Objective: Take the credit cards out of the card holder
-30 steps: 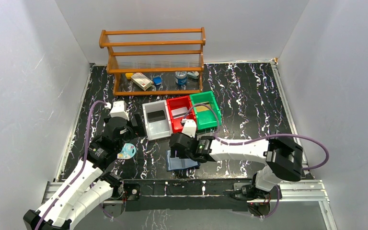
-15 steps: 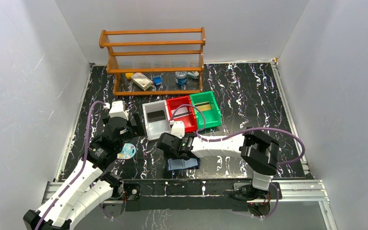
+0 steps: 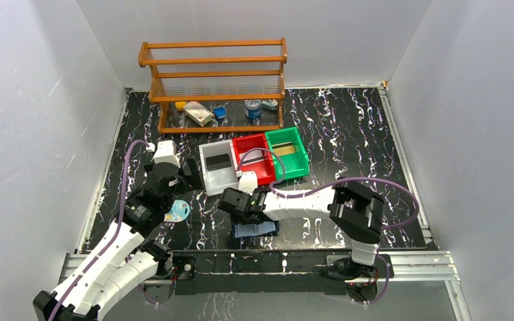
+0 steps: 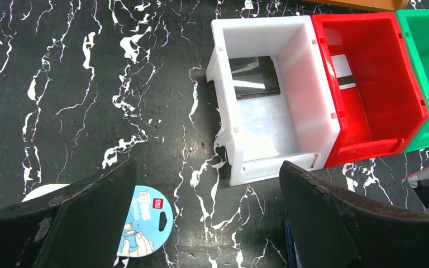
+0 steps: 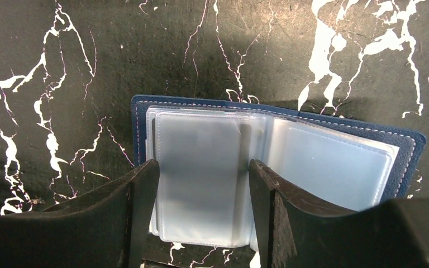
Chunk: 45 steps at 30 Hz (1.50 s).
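Navy card holder (image 5: 410, 156) lies open, clear sleeves (image 5: 329, 167) showing. Right gripper (image 5: 203, 167) jaws parted, straddling its left page. Left gripper (image 4: 206, 167) spread wide, empty.

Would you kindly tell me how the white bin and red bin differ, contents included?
The white bin holds a dark card; the red bin holds a pale card with a dark stripe. The white bin ends the row; the red bin sits mid-row. Both are open-topped, alike in shape.

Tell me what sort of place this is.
Probably a robot lab booth: white walls box in a black marbled table; the left arm and right arm are bolted to a metal rail at its near edge.
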Each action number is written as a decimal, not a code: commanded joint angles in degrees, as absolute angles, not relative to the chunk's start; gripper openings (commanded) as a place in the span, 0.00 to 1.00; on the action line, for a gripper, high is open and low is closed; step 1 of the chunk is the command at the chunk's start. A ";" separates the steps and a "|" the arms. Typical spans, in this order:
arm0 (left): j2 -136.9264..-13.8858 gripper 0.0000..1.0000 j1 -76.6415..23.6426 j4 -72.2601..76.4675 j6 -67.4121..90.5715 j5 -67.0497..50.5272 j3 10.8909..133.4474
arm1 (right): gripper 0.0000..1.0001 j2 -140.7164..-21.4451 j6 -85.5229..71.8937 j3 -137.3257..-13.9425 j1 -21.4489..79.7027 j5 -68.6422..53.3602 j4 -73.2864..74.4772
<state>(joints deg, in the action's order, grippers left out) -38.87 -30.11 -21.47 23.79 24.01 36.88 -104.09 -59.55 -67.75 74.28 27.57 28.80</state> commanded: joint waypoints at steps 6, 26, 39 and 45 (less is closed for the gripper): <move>-39.20 0.98 -29.77 -20.92 23.20 24.48 37.02 | 0.60 -105.61 -59.13 -69.56 74.44 28.74 29.90; -41.58 0.96 -29.79 -16.03 27.24 -0.44 34.11 | 0.46 -86.21 -64.07 -35.13 62.67 5.08 -15.82; -54.44 0.64 -30.03 -5.53 32.76 -34.02 32.03 | 0.47 -84.03 -71.80 -22.20 57.81 -2.21 -34.75; -61.54 0.56 -33.02 -4.57 31.96 -38.81 31.72 | 0.47 -85.22 -74.62 -20.48 56.87 -2.78 -38.57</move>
<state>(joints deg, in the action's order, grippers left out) -59.24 -30.83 -5.82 31.99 -31.83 32.18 -84.51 -72.16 -20.99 57.39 -1.56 -33.23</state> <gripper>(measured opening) 0.572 0.468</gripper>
